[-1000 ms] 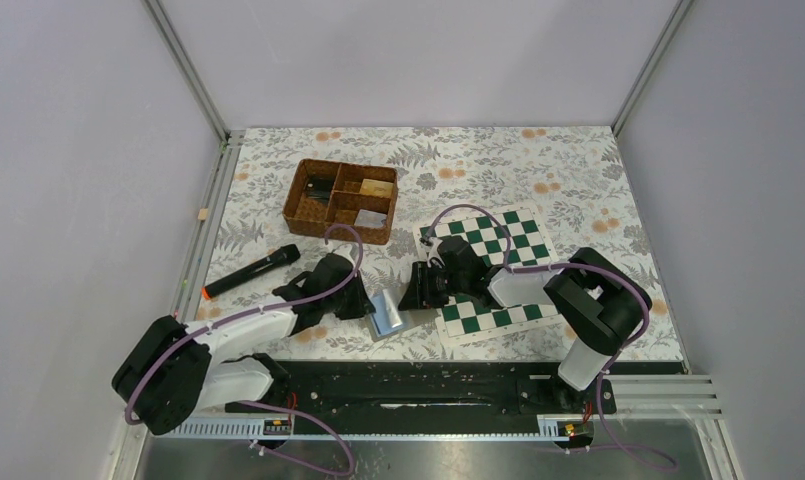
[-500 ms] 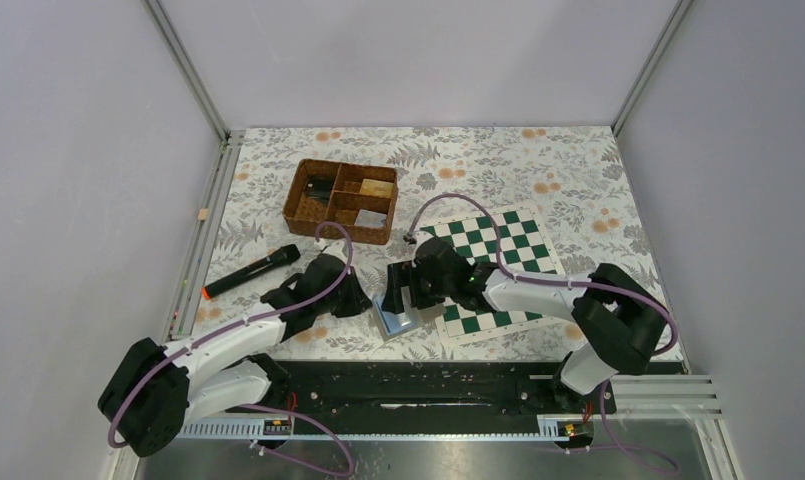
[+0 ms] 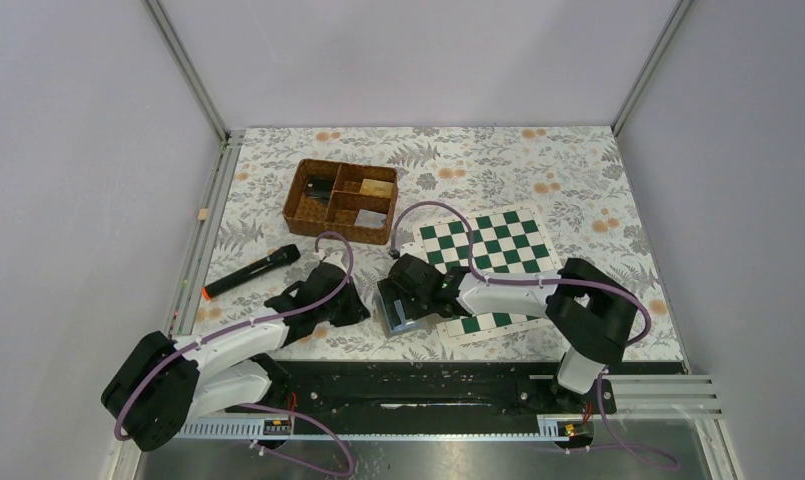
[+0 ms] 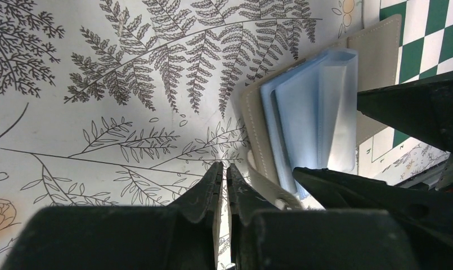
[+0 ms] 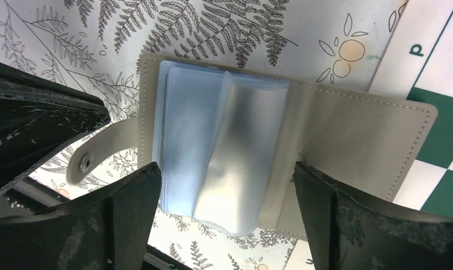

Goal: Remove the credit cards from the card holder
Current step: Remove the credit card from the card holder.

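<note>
**Top external view: grey card holder lies open under the right claw**

Top external shows the small grey folding card holder [image 3: 403, 322] lying on the fern-and-flower printed tablecloth [image 3: 538, 165]. It sits near the front edge, against the left border of the green-and-white chessboard mat [image 3: 488, 245]. The right gripper [image 3: 393, 300] hangs directly above it, and the left gripper [image 3: 356, 306] sits just beside its left edge.

The right wrist camera shows the holder [image 5: 353, 129] spread flat with its grey cover open. Its far corner overlaps the mat's white margin. Light blue clear plastic sleeves [image 5: 184, 140] are stacked on the left half, and one leaf [image 5: 246, 157] bows upward at the middle. A grey strap with a metal snap [image 5: 86, 163] sticks out to the left. The right gripper [image 5: 229, 214] is spread wide, one finger at the sleeves' outer edge and the other over the bare cover. Whether either finger touches cannot be told.

On the left wrist camera, the left gripper [image 4: 223, 171] has its fingers drawn together to a thin slit, with nothing seen between them. The strap curves just beside them.

Farther back stand a brown wicker compartment basket [image 3: 340, 200] and a black microphone with an orange end [image 3: 250, 271].
</note>
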You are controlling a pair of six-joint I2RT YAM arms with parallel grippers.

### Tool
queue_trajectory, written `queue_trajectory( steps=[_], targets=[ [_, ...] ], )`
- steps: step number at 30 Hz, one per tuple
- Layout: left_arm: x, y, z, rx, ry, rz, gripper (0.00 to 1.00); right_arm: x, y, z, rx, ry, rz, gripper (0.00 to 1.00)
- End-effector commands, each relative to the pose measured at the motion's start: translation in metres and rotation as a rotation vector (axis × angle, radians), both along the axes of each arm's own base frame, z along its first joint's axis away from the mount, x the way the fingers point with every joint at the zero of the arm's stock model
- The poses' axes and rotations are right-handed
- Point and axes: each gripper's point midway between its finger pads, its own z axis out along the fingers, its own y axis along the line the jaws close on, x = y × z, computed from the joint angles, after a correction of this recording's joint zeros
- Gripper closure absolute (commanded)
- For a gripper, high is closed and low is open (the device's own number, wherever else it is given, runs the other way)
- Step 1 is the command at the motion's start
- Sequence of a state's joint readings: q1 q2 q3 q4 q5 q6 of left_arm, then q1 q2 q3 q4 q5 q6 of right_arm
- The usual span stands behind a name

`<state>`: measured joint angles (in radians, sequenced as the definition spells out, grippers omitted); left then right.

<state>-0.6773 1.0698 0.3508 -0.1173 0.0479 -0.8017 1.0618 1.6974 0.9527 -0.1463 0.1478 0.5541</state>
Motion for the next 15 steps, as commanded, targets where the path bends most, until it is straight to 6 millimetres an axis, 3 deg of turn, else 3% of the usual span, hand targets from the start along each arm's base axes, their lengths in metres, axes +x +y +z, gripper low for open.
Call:
queue_trajectory(
  steps=[1,8,15],
  targets=[
    [0.005,-0.006,0.004,-0.035,-0.032,0.005,0.93,0.005,0.01,0.005,-0.017,-0.039,0.003,0.07],
    [0.004,-0.006,0.006,-0.05,-0.035,0.012,0.93,0.008,0.007,-0.001,-0.093,-0.078,-0.011,0.07],
    [0.004,-0.005,0.015,-0.076,-0.055,0.028,0.91,0.007,0.004,-0.007,-0.114,-0.076,-0.016,0.18]
  ],
)
